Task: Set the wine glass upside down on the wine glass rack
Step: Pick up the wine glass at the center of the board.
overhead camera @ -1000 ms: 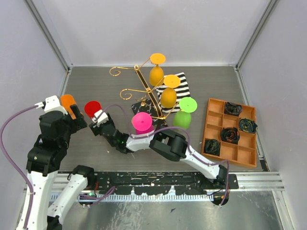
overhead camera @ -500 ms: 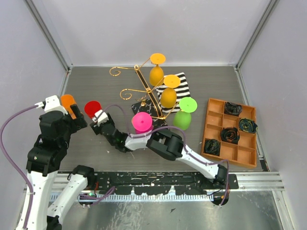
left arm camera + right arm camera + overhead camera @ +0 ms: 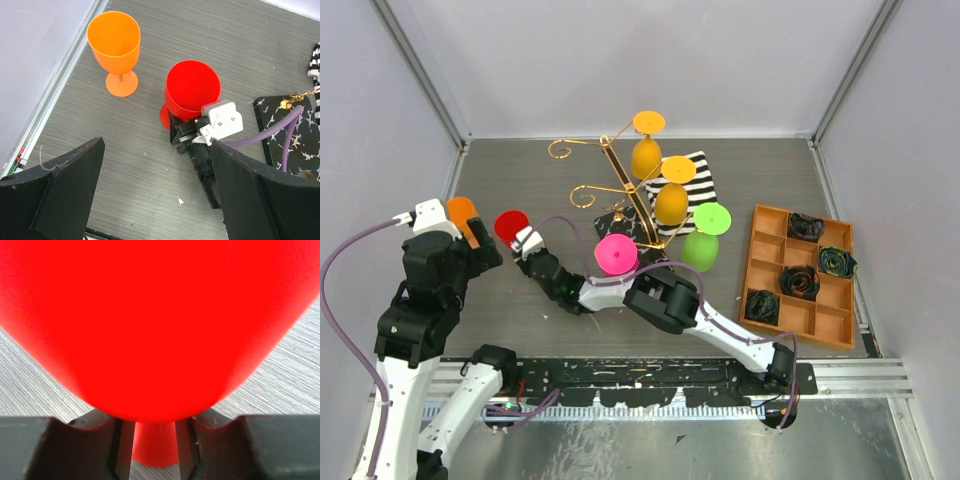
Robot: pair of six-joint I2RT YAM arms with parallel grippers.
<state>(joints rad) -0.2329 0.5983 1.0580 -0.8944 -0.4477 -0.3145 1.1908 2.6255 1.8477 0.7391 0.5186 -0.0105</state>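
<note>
— What is the right hand (image 3: 182,135) doing?
— Its two fingers (image 3: 85,440) are closing around the stem of the red wine glass (image 3: 192,87), just under the bowl. The wrist view shows the stem between the pads, but it is not yet clamped on the stem.
— And the glass itself?
— It is upright, mouth up, with its foot on the grey surface (image 3: 520,170). It stands left of the rack and apart from it.
— The left hand (image 3: 157,150)?
— Its fingers are spread wide with nothing between them. It is held above the surface at the front left, with the red glass and the right hand in its camera's view.
— Anything close by?
— An orange wine glass (image 3: 114,42), also upright, stands just beside the red one on the side toward the left wall, not touching it.
— Where is the wine glass rack (image 3: 622,190)?
— In the middle of the surface, behind and to the right of the red glass. It is gold wire with curled arms on a black, white-veined base. Two yellow glasses (image 3: 646,155) hang bowl-down from its arms.
— Others?
— A pink glass (image 3: 616,255) and a green glass (image 3: 703,245) are foot-up near the base, the pink one in front and the green one to the right. I cannot tell whether they hang from the wire or stand on the surface.
— Farther out?
— A black-and-white striped cloth (image 3: 695,180) lies behind the rack. An orange compartment tray (image 3: 751,262) at the right holds black rosette-like pieces.
</note>
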